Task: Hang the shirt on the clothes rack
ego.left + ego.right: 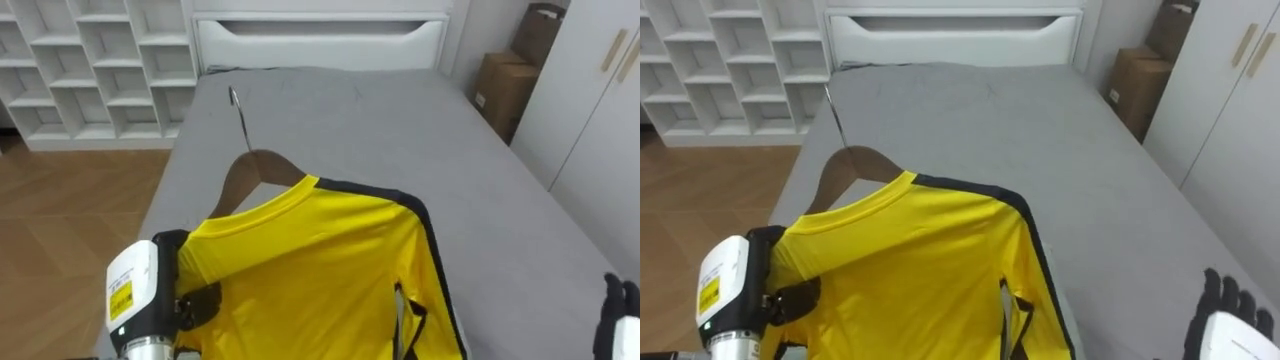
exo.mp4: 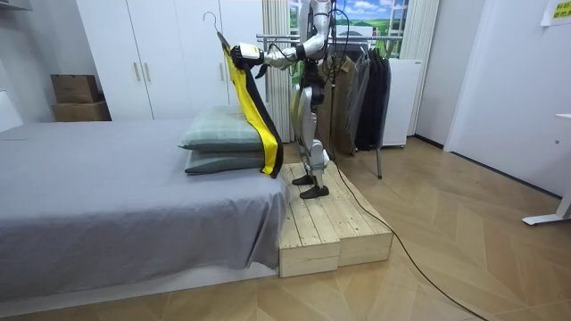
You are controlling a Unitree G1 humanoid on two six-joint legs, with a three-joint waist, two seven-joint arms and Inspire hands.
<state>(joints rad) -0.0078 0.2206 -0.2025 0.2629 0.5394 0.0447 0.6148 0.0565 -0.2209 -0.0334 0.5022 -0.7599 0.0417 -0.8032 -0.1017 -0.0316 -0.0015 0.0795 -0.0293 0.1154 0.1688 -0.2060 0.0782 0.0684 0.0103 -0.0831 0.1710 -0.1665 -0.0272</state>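
**Holding the shirt up on its hanger, with the rack behind the robot**

You have the left hand (image 1: 185, 292) clenched on one shoulder of the yellow shirt (image 1: 320, 260). The end of the wooden hanger (image 1: 258, 168) is presumably inside that grasp, though the cloth hides it. The shirt is in the air over the grey bed (image 1: 480, 190), draped over the hanger with the metal hook (image 1: 236, 108) pointing away from the robot. The right hand (image 1: 1230, 305) sits low at the right with its fingers loose and holds nothing.

In the room view the robot stands upright on a wooden platform (image 2: 335, 227) at the bed's end. The clothes rack (image 2: 357, 85), already hung with dark garments, is behind it.

Here is what I would watch:

- **Shirt slipping off.** The bare wood beside the collar suggests the shirt is not seated evenly — a quick swing could slide it down the hanger's arm.
- **Snagging.** The shirt's tail hangs down beside the pillows (image 2: 219, 138) and could drag on them as you turn.
- **Footing.** The platform is raised, so a wide step during the turn could reach its edge.
- **Missing the rail.** Gripped at one end, the hanger may tip, and the crowded rack leaves little open rail for the hook.
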